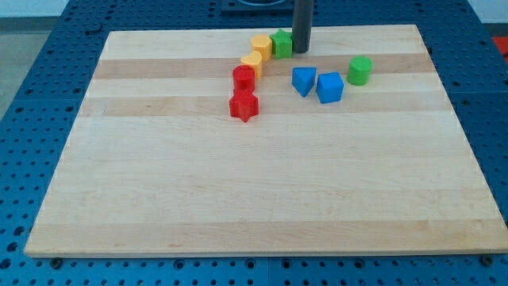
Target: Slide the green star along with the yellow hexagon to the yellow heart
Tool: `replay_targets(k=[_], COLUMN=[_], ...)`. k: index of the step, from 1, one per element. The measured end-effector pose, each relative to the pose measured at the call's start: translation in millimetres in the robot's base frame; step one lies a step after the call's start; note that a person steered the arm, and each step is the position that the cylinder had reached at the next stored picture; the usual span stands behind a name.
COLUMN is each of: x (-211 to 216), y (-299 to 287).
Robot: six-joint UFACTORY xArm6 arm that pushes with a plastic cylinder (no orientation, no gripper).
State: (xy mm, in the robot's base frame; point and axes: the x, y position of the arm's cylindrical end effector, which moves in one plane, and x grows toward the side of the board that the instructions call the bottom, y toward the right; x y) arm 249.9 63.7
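The green star (281,44) sits near the view's top centre of the wooden board. The yellow hexagon (261,44) touches its left side. The yellow heart (252,62) lies just below and left of the hexagon, close to it or touching. My tip (302,50) is right next to the green star's right side; the dark rod rises from it out of the view's top.
A red cylinder (244,78) and a red star (244,106) lie below the yellow heart. A blue triangular block (303,80), a blue cube (329,87) and a green cylinder (359,70) lie to the right. The board (238,199) rests on a blue perforated table.
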Motion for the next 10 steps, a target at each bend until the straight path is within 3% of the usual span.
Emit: replay_targets(k=[4,8,10], x=[-2.8,-45.1,-42.1], y=[7.2,10.4,-2.3])
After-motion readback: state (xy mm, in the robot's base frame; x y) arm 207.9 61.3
